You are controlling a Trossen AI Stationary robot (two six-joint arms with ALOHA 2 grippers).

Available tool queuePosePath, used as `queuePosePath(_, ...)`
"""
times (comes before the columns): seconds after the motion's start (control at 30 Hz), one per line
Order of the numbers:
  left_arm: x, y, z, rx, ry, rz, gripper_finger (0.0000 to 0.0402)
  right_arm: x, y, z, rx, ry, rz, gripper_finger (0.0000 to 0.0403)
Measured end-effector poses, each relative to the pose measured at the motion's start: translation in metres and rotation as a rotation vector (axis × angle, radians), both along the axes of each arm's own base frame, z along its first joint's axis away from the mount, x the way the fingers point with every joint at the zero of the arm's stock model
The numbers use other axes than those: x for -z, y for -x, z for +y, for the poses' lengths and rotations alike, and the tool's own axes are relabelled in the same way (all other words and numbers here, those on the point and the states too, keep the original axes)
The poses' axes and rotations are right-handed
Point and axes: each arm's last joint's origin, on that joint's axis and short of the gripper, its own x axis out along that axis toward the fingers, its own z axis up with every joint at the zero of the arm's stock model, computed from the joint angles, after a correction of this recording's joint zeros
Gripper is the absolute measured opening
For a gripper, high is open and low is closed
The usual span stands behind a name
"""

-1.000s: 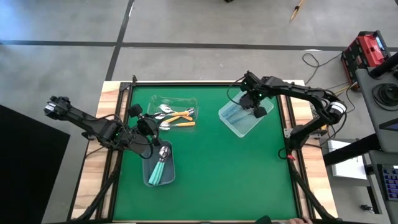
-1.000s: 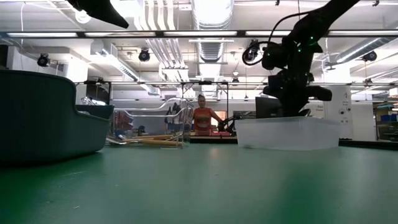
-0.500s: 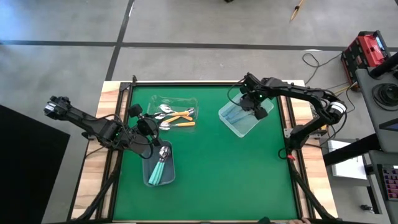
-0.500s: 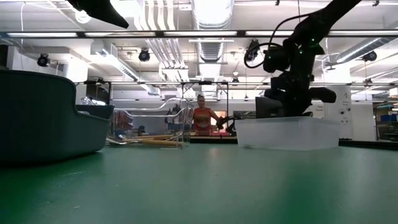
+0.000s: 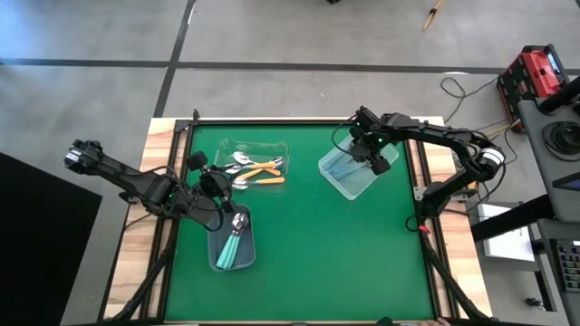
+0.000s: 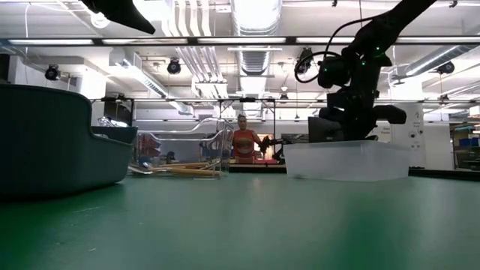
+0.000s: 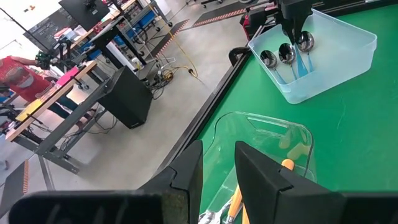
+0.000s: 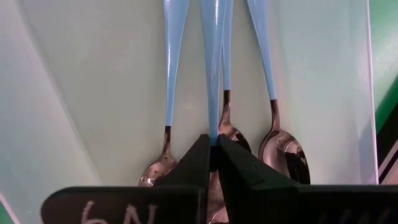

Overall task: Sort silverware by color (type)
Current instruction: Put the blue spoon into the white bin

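Several light-blue-handled spoons (image 8: 171,74) lie side by side in a translucent bin (image 5: 355,186) at the far right. My right gripper (image 8: 213,152) reaches down into that bin and is shut on one of them. Orange-handled spoons (image 5: 265,172) lie in a clear bin (image 5: 258,145) at the far left. Teal-handled spoons (image 5: 236,243) lie in a grey bin (image 5: 217,258) near the left edge. My left gripper (image 7: 217,180) hovers by the clear bin's near left corner, open a little, with nothing between its fingers. My right gripper pinches one light-blue-handled spoon between its two fingers, where the blue handle meets the metal neck (image 8: 213,132). The fingers come steeply from above, and the handle runs straight away from them, in line with the other spoons. Whether it is clear of the bin floor I cannot tell.
The green mat (image 5: 317,254) lies bare between the bins and toward the near edge. A black frame rail (image 5: 272,121) runs along the table's far side. A person (image 6: 243,142) stands far behind the table.
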Motion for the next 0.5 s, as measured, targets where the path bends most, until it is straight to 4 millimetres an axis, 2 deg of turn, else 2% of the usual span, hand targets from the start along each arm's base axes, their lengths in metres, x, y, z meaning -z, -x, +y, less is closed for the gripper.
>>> queuePosePath(0.17, 0.000, 0.000, 0.000, 0.000, 0.000, 0.000, 0.0076, 0.002, -0.001, 0.000, 0.001, -0.003, 0.003, 0.0012)
queuePosePath(0.5, 0.000, 0.000, 0.000, 0.002, -0.005, 0.005, 0.0076, 0.018, -0.005, -0.004, 0.003, -0.041, 0.058, 0.0012)
